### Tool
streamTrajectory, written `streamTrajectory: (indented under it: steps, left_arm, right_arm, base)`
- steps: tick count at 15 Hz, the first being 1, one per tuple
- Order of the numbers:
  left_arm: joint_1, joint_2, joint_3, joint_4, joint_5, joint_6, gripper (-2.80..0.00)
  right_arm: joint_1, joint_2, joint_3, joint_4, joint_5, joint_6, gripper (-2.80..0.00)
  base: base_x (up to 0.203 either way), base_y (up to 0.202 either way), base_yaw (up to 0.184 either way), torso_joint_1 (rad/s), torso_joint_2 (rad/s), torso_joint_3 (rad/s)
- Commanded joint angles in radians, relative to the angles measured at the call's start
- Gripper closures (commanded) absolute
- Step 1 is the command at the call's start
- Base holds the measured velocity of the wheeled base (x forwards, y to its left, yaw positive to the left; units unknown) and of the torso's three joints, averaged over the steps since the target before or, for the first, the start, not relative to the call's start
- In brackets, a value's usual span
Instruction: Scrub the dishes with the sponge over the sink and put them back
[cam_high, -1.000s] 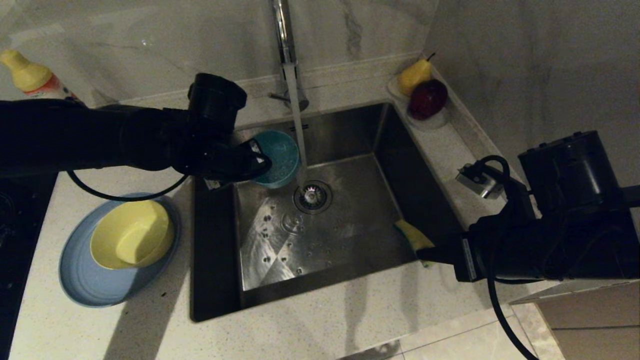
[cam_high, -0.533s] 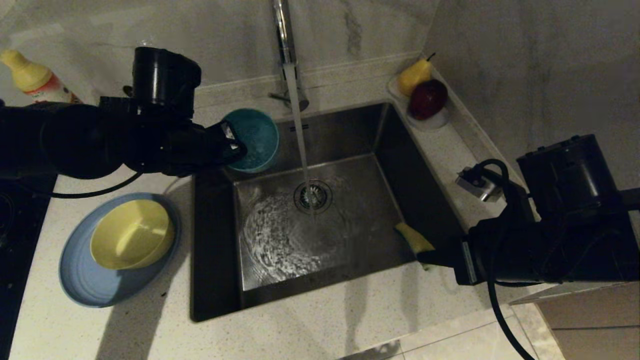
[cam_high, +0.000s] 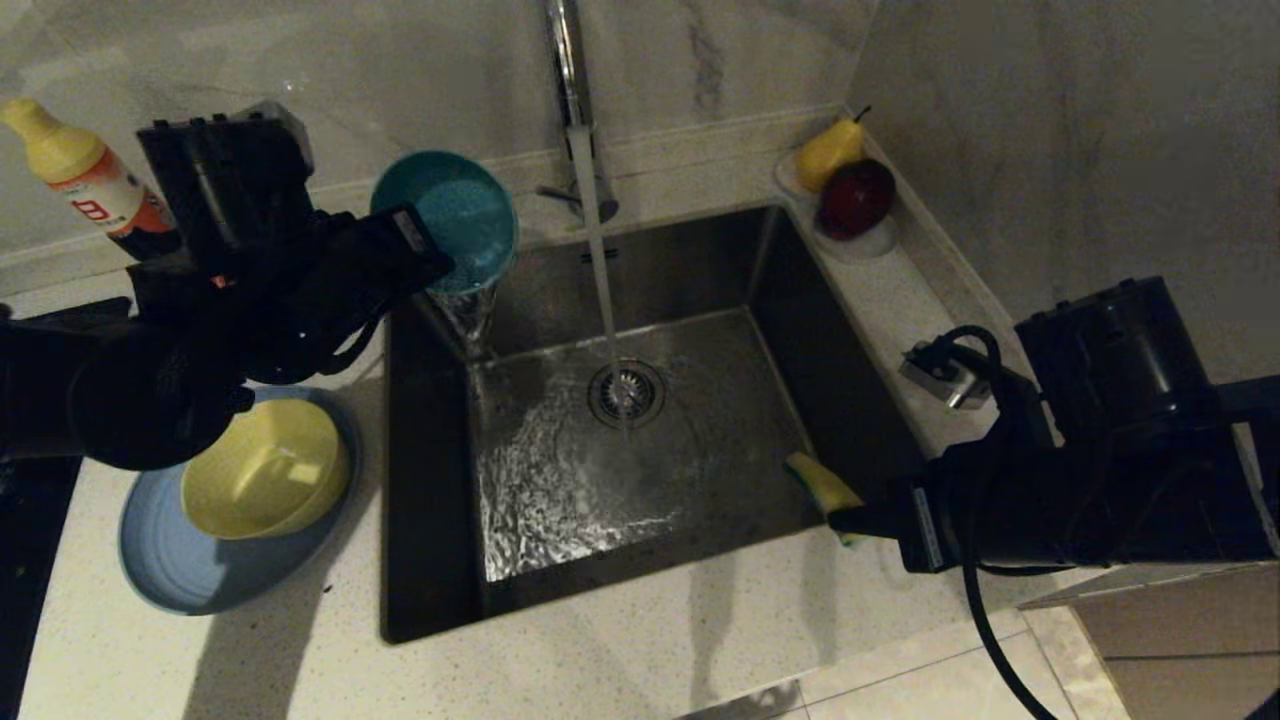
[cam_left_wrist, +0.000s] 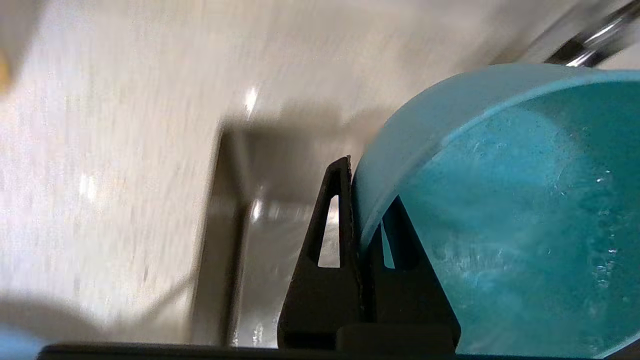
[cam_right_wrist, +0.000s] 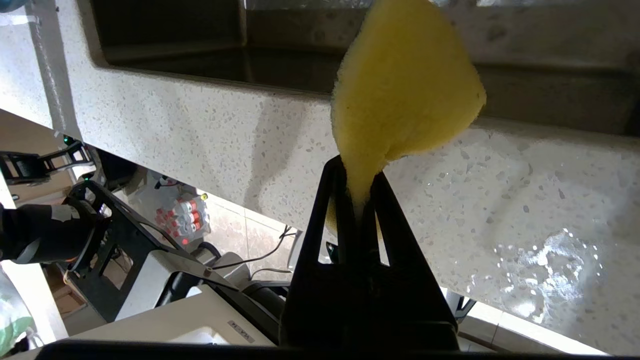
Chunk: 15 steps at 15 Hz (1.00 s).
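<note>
While water pours from the tipped teal bowl (cam_high: 447, 222), left hand (cam_left_wrist: 361, 220) clamps its slick, stiff rim; right hand (cam_right_wrist: 359, 200) pinches the soft sponge (cam_right_wrist: 402, 90).

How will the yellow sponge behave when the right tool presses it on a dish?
Probably soft: the sponge is squashed thin where the right tool pinches one end. Its free end fans out unsupported, so it may bend away under pressure. It seems light, holding its shape without drooping.
</note>
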Motion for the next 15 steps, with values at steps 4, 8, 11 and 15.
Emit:
streamTrajectory:
  steps: [4,8,11,15]
  left_arm:
    - [-0.004,-0.008,0.125,-0.388,-0.019,0.182,0.0]
    - [-0.01,-0.019,0.221,-0.582,-0.068,0.271,0.0]
    - [-0.012,-0.017,0.275,-0.685,-0.103,0.326,0.0]
    - [-0.012,-0.018,0.326,-0.844,-0.136,0.422,0.0]
  right_arm:
    - [0.001,0.025,-0.009,0.001,0.011,-0.003,0.0]
    - [0.002,0.035,-0.016,-0.001,0.015,-0.005,0.0]
    - [0.002,0.035,-0.016,0.001,0.04,-0.001,0.0]
    - [0.002,0.029,-0.017,0.001,0.041,-0.001,0.0]
  base:
    - [0.0,0.0,0.0,0.0,0.0,0.0]
    - [0.0,0.0,0.0,0.0,0.0,0.0]
    - [0.0,0.0,0.0,0.0,0.0,0.0]
    - [0.0,0.0,0.0,0.0,0.0,0.0]
